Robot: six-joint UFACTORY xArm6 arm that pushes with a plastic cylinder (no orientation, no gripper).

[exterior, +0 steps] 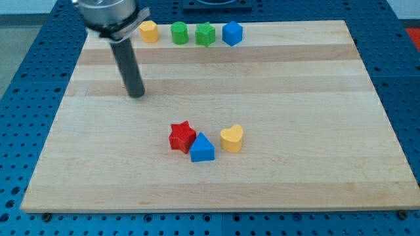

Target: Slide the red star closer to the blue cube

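Observation:
The red star (182, 136) lies a little below the board's middle, touching a blue triangular block (202, 149) at its lower right. The blue cube (231, 33) sits in the row at the view's top, far above and right of the star. My tip (136, 94) rests on the board at the upper left, well above and left of the red star and touching no block.
A yellow heart (231, 138) lies right of the blue triangular block. The top row also holds a yellow block (149, 31), a green block (179, 33) and a green star (205, 34). The wooden board (315, 131) lies on a blue perforated table.

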